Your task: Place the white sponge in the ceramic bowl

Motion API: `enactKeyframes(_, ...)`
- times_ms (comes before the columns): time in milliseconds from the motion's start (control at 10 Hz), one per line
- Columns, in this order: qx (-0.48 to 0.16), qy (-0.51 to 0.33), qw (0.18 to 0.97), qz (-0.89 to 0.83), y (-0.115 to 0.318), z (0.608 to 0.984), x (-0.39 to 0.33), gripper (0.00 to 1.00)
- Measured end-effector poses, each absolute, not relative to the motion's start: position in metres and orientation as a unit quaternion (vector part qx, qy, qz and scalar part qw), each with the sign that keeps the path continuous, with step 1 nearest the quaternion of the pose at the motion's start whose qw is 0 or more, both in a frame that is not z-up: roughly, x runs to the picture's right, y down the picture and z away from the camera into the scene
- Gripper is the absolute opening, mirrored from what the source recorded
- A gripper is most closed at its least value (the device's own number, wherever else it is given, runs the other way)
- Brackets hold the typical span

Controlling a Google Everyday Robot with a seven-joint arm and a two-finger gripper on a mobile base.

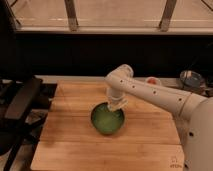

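Note:
The ceramic bowl [107, 120] is round, glossy green, and stands in the middle of the wooden table [70, 140]. My gripper [116, 104] points down over the bowl's far right rim. A small whitish pad, the white sponge [119, 106], shows at the gripper's tip, held just above the rim. The bowl's inside shows only green. My white arm [150, 92] reaches in from the right.
A white cup with red contents [153, 80] stands at the table's back right, behind the arm. A small bluish-grey dish [191, 78] sits farther right. A black chair [22, 102] stands against the table's left edge. A dark window wall runs behind.

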State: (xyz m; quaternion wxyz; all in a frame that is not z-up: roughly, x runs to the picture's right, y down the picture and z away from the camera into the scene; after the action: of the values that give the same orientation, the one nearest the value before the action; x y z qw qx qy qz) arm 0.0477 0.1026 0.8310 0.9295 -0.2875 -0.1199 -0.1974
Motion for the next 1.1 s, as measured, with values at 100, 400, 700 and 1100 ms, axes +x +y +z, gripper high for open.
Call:
enactKeyframes(100,-0.290,-0.125,0.927,-0.204,0.107,0.832,0.045,0.23)
enactKeyframes(400,-0.301,-0.126,0.919,-0.220,0.126,0.834,0.013,0.53)
enactKeyframes(700,-0.311,-0.124,0.914,-0.231,0.142,0.832,-0.003,0.78)
enactKeyframes(1100,-0.305,-0.123,0.917,-0.228,0.137,0.832,0.000,0.80)
